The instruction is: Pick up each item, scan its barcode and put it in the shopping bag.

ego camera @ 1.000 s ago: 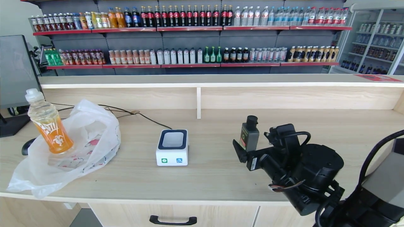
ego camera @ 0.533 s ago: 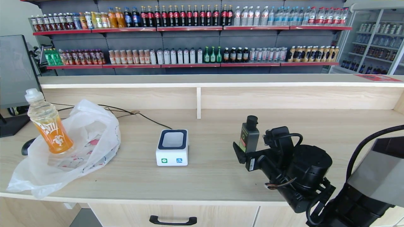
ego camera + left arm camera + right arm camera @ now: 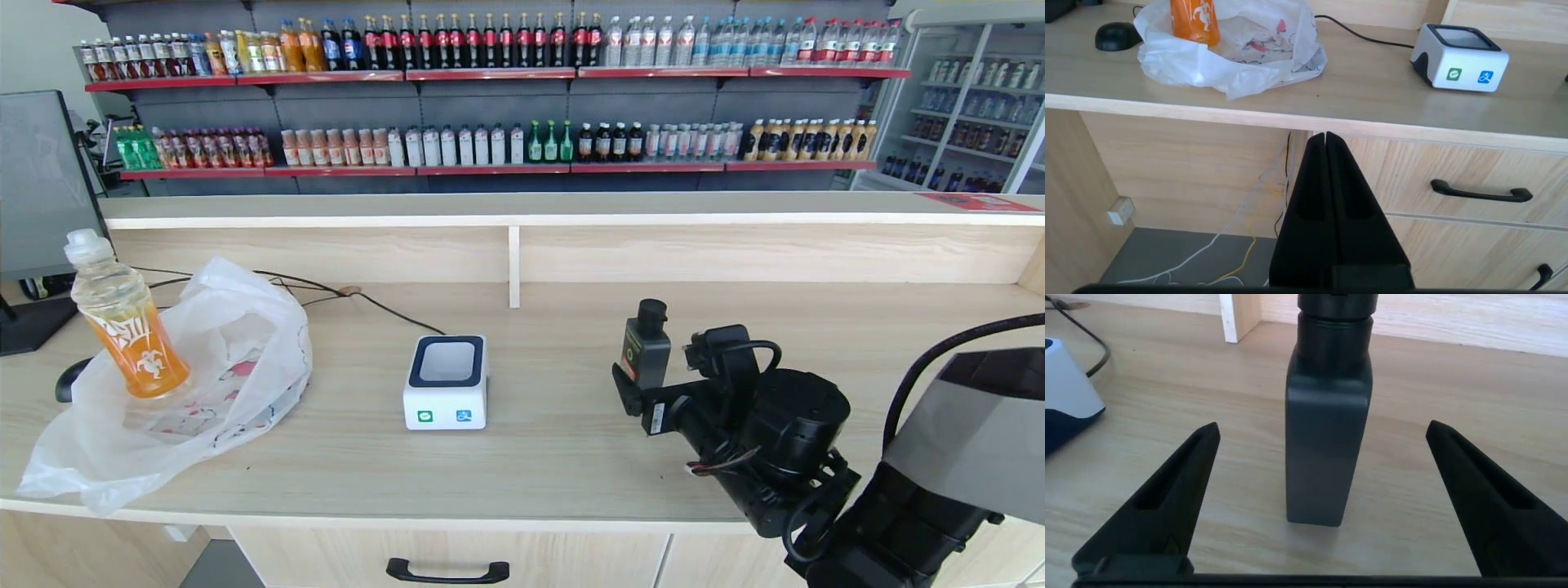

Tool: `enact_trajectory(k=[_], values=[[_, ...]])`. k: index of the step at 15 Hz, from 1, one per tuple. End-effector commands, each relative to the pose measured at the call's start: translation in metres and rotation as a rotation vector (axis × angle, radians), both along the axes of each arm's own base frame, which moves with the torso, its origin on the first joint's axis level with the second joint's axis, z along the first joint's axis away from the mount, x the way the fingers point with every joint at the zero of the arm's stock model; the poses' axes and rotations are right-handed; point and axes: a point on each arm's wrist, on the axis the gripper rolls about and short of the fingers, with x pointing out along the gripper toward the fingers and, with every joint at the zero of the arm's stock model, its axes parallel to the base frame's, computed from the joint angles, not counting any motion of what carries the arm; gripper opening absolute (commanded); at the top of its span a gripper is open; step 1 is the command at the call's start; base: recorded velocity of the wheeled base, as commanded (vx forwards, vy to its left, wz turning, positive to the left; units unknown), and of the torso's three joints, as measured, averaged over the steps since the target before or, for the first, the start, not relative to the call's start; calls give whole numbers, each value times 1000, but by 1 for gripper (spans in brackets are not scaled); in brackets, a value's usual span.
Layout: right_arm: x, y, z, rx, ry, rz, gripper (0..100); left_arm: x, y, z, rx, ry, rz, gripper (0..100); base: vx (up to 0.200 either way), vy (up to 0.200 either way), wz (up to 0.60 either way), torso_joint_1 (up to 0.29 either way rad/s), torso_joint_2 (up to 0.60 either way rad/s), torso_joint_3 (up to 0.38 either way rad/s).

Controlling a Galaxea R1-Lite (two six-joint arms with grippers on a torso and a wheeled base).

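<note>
- finds a dark grey bottle (image 3: 645, 347) with a black cap upright on the wooden counter (image 3: 555, 441), right of centre.
- sees the right gripper (image 3: 1323, 437) spread wide, one finger on either side of that bottle, level with its lower body, with neither finger touching it.
- places the left gripper (image 3: 1325, 137) low at the near side, below the counter's edge and in front of the drawer (image 3: 1478, 192), with its two fingers pressed flat together and nothing between them.
- notes a white barcode scanner (image 3: 446, 382) with a dark-framed top window near the counter's middle, well apart from the grey bottle and to its left.
- follows a black cable (image 3: 326, 290) from the scanner's far side off to the left along the counter.
- spots a white plastic shopping bag (image 3: 237, 343) crumpled on the left end of the counter.
- sees an orange drink bottle (image 3: 122, 318) upright among the bag's folds at its left side; cannot tell whether in the bag or merely on it.
- picks out a black computer mouse (image 3: 69, 380) just left of the bag, and a monitor (image 3: 37, 188) at the far left.
- takes in shelves (image 3: 490, 73) of bottled drinks along the far wall, and a glass-door fridge (image 3: 971, 98) at the far right.
</note>
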Motion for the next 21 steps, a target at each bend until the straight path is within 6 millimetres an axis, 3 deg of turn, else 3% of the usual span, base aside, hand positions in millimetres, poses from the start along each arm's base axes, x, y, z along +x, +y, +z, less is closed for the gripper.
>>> enact_trajectory(k=[1, 12, 18, 21], values=[[4, -5, -2, -2, 3, -20, 100, 0, 0, 0, 0, 0, 0, 0, 0, 0, 0, 0, 0, 0], [15, -32, 0, -3, 2, -109, 100, 0, 0, 0, 0, 0, 0, 0, 0, 0, 0, 0, 0, 0], [11, -31, 2, -4, 4, -101, 100, 0, 0, 0, 0, -2, 0, 0, 0, 0, 0, 0, 0, 0], [-3, -18, 2, -10, 13, -44, 100, 0, 0, 0, 0, 0, 0, 0, 0, 0, 0, 0, 0, 0]])
